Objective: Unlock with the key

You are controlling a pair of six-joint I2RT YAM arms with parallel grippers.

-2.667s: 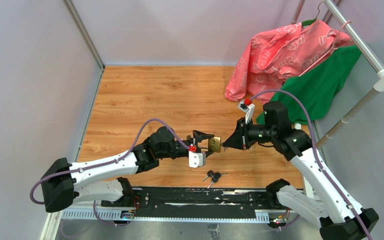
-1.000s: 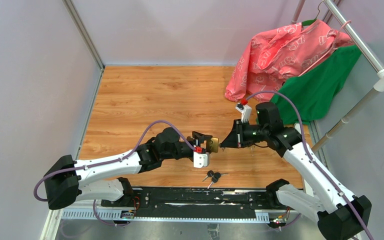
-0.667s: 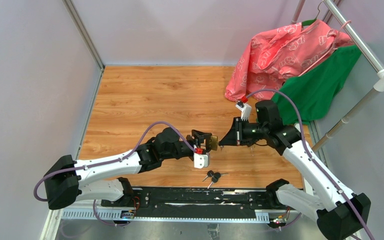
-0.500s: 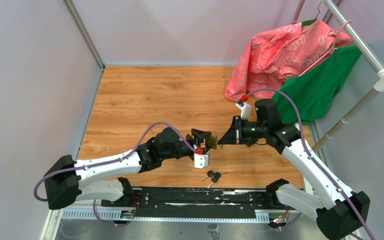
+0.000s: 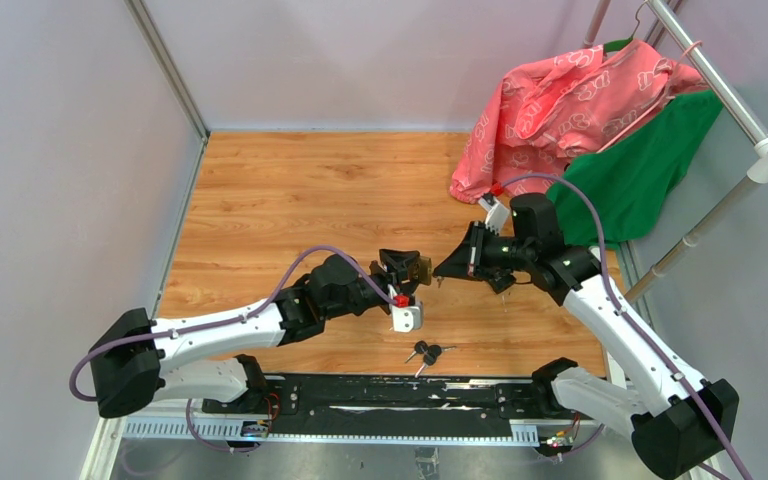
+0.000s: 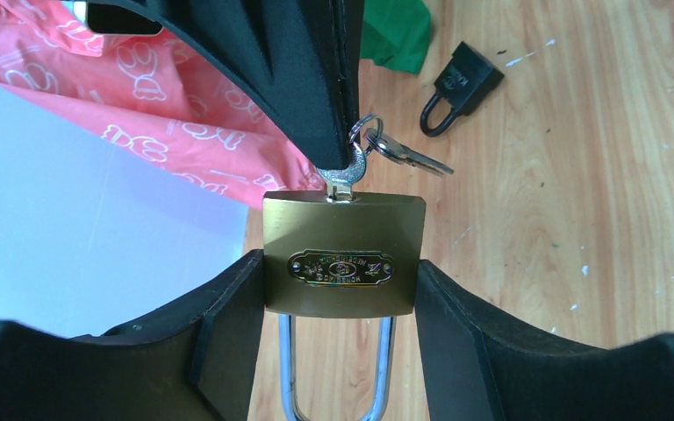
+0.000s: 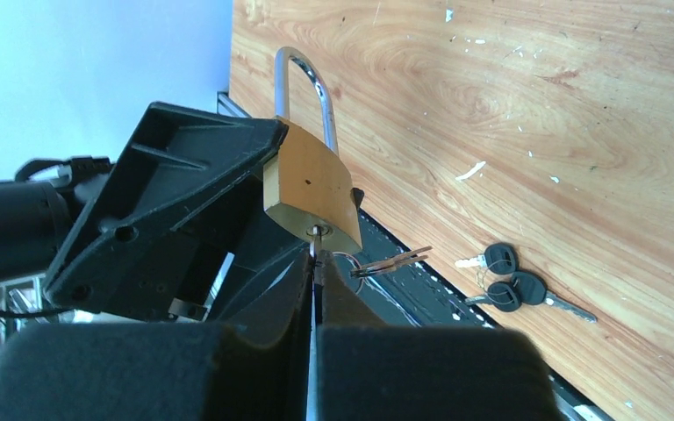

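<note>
1. Both gripper tips now sit slightly farther from the arm bases than half a second ago, and the brass padlock [image 5: 419,268] [image 6: 344,254] [image 7: 310,184], a rectangular gold-coloured metal body with a steel shackle, has gone with them.
2. The left gripper [image 5: 412,268] [image 6: 340,267] holds the brass padlock off the wooden table top [image 5: 310,200], its black fingers [image 6: 228,307] set at a middling width and pressed against the two narrow sides of the body.
3. In the left wrist view both shackle legs run into the body, on the side turned away from the right arm.
4. The small silver key [image 6: 345,175] [image 7: 316,232] stands in the keyhole on the face of the padlock opposite the shackle.
5. The right gripper [image 5: 440,272] [image 6: 342,149] [image 7: 314,263] is pinched fully together on the head of that key, just beside the padlock's keyhole face.
6. A thin wire ring with a spare silver key [image 6: 399,153] [image 7: 386,260] hangs from the inserted key, just beside the padlock.
7. A bunch of black-headed keys [image 5: 425,352] [image 7: 505,281] lies on the table below the padlock, toward the arm bases.
8. A small black padlock [image 6: 465,83] lies flat on the table beyond the brass one, under the right arm.
9. Far past the padlock on the right arm's side, a pink printed garment [image 5: 570,100] [image 6: 167,114] and a green garment [image 5: 650,160] [image 6: 395,35] hang from a white tube rack [image 5: 750,120].
</note>
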